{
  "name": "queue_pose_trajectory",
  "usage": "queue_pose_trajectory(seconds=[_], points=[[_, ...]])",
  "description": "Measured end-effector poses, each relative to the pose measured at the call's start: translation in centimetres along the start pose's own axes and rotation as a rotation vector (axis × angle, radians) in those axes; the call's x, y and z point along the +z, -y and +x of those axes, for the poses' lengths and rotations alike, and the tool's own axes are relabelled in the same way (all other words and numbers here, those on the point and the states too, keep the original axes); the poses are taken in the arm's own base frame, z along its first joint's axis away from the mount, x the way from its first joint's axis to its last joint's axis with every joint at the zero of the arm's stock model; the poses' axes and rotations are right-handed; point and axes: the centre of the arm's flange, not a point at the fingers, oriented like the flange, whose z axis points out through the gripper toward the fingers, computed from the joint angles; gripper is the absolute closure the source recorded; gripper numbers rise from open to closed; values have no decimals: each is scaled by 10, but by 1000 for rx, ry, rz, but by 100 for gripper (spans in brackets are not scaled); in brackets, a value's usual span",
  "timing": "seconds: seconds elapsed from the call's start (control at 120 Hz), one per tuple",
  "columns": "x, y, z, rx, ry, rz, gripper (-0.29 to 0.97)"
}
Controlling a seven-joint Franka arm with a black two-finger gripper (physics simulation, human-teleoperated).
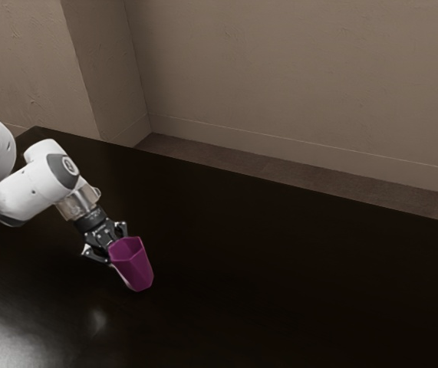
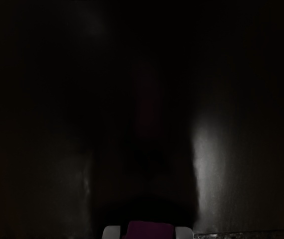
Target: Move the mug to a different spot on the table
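In the lower left of the exterior view, my gripper [image 1: 108, 250] grips the purple mug [image 1: 133, 264] at its rim, fingers closed on it from both sides. The mug leans tilted just right of the gripper, base toward the dark tabletop [image 1: 295, 268]; I cannot tell if it touches.

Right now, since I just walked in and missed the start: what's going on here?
The arm has its gripper shut on the rim of a purple mug. The mug is tilted, its mouth toward the gripper, low at the dark table on the exterior view's left. I cannot tell whether its base touches the table. The wrist view shows the mug's purple just under the hand.
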Motion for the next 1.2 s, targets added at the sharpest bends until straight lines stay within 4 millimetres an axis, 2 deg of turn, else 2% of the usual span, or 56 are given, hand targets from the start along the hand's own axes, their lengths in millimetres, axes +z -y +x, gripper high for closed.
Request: queue_pose_trajectory(seconds=[0.225, 0.45, 0.658, 0.808, 0.942, 1.108, 1.2], points=[[9, -7, -8, -15, -19, -7, 78], [9, -11, -8, -30, -24, -29, 32], [2, -13, -4, -40, -32, -46, 12], [-27, -13, 14, -55, -54, -90, 6], [-61, -22, 21, -26, -96, -135, 3], [-114, -46, 3, 176, -245, -93, 1], [-162, -58, -26, 339, -337, -41, 1]])
